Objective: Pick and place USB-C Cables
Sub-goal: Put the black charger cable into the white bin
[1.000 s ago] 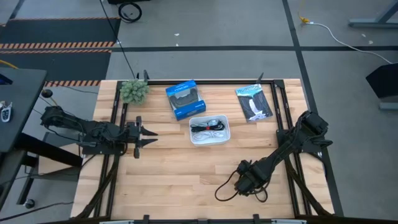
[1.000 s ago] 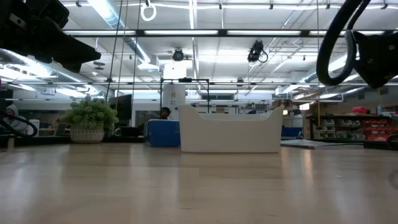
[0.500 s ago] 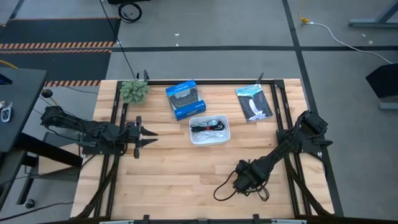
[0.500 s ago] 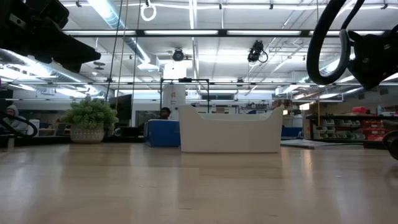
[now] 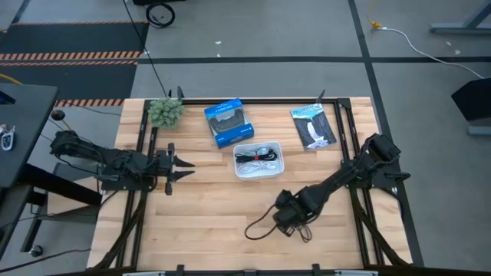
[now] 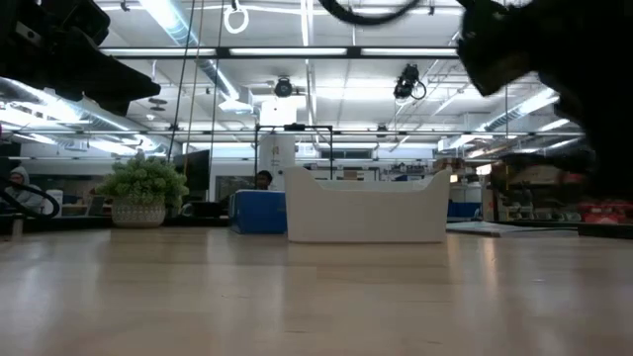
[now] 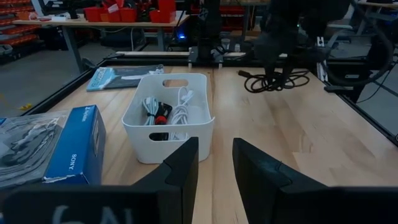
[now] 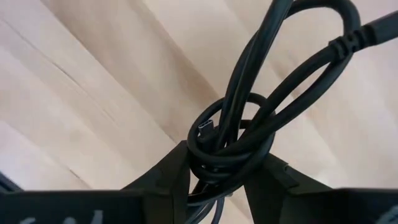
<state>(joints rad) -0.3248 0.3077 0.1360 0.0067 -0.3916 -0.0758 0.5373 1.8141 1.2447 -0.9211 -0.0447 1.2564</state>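
Note:
My right gripper is shut on a dark brown-black USB-C cable above the table's near middle; the cable's knotted bundle fills the right wrist view. A white bin holds a white cable, a black cable with a red band and a light blue-grey one. My left gripper is open and empty, level over the table's left part, pointing at the bin. My right gripper pinches the dark cable at its knotted middle between its two fingers. The fingers come from above, pointing down at the table. The loose loops stick out beyond the fingers, clear of the table.
A blue box lies behind the bin and a black-and-white packet at the far right. A small potted plant stands at the far left corner. Bare wood lies near the front edge.
My right gripper has gone toward the table's left edge with the dark cable, now shut on it. The cable's loops have trailed along with it, clear of the table.

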